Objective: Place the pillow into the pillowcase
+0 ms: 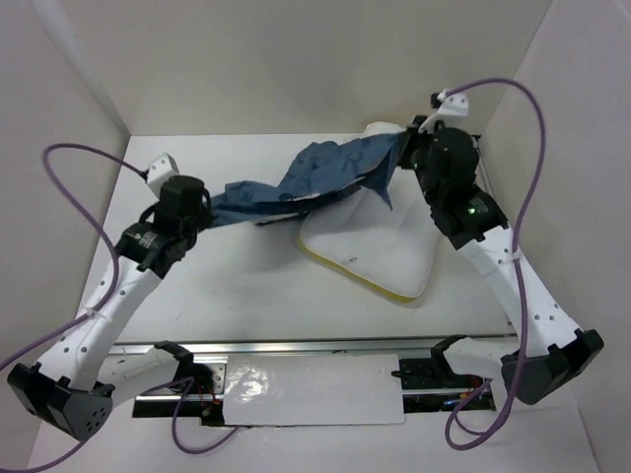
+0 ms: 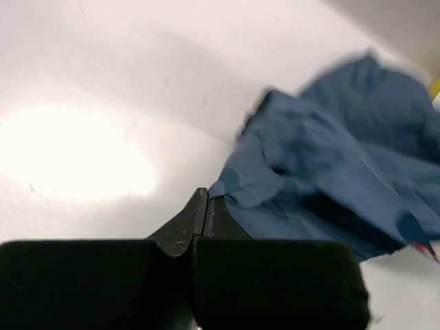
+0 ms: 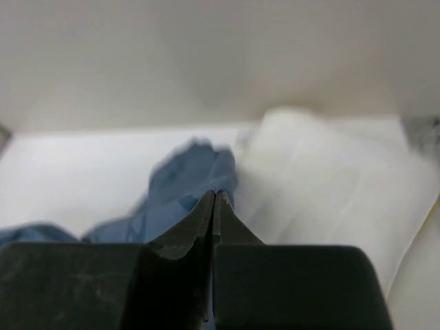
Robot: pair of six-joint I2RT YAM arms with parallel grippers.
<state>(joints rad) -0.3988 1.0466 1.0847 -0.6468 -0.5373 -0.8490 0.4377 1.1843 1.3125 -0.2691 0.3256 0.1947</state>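
The blue pillowcase (image 1: 315, 172) hangs crumpled in a band between my two grippers, above the back of the table. My left gripper (image 1: 219, 202) is shut on its left end; in the left wrist view the cloth (image 2: 330, 158) spreads right from the closed fingertips (image 2: 206, 196). My right gripper (image 1: 406, 148) is shut on the pillowcase's right end, near the back wall. The cream-white pillow (image 1: 380, 246) lies flat below and right of the cloth, with a yellow band (image 1: 365, 281) along its near edge. The pillow's far end is partly covered by the cloth. In the right wrist view the pillow (image 3: 323, 172) is right of the pinched cloth (image 3: 185, 179).
White walls close in the table on the left, back and right. A metal rail (image 1: 306, 345) runs along the near edge between the arm bases, with a white sheet (image 1: 306, 389) below it. Purple cables loop beside both arms.
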